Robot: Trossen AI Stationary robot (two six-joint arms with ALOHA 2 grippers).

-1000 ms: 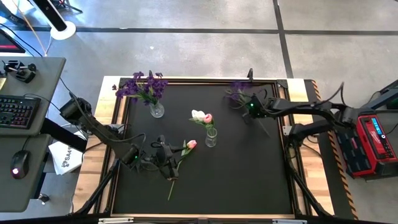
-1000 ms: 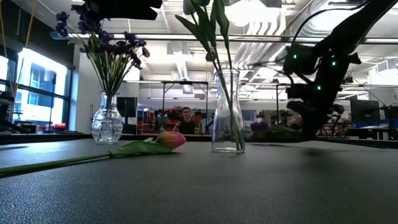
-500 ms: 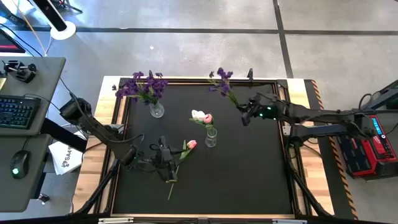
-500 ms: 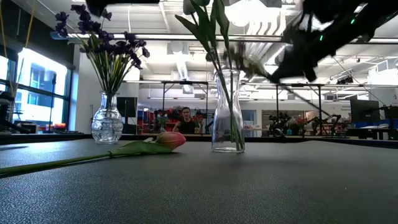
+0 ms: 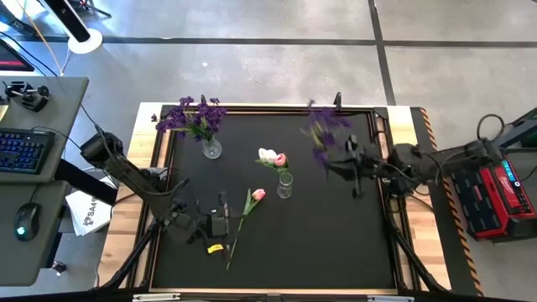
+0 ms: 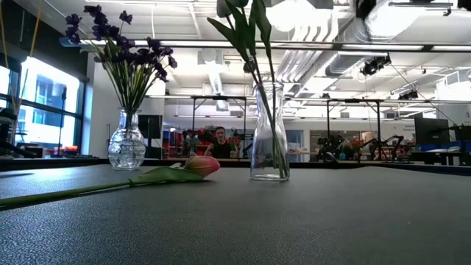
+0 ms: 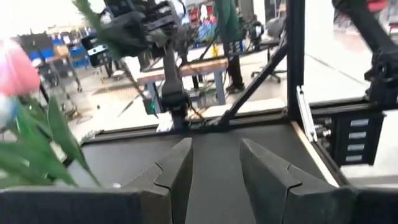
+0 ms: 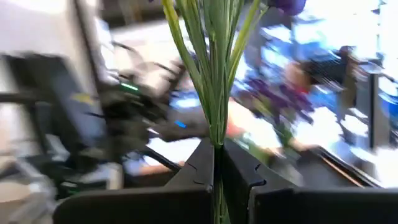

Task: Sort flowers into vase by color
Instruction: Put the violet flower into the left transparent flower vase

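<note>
My right gripper point(image 5: 342, 168) is shut on a purple flower point(image 5: 322, 134) and holds it above the table's far right part. My left gripper point(image 5: 223, 220) stands open, nothing between its fingers point(image 7: 214, 168), just left of a pink tulip point(image 5: 257, 195) that lies flat on the mat point(image 6: 197, 165). A round vase point(image 5: 211, 149) at the far left holds several purple flowers point(image 6: 118, 44). A slim vase point(image 5: 285, 185) in the middle holds a white and a pink tulip point(image 5: 273, 157). My right gripper pinches the flower's bundled green stems point(image 8: 215, 138) between its two fingers. The fingers come about level from the table's right side and lie across the stems. The flower stands upright above the fingers, blooms on top, lifted clear of the table.
A raised frame point(image 5: 382, 126) rims the black mat. A desk with keyboard point(image 5: 23, 149) and mouse point(image 5: 25, 220) stands left of the table, a red box point(image 5: 499, 189) right of it. A person point(image 6: 220, 141) sits far back in the room.
My right gripper has lifted the purple flower off the mat at the far right, tipped up and drawn back toward the right edge; the flower has gone from lying to upright. My left gripper has risen and tipped up to level beside the tulip, which has stayed lying.
</note>
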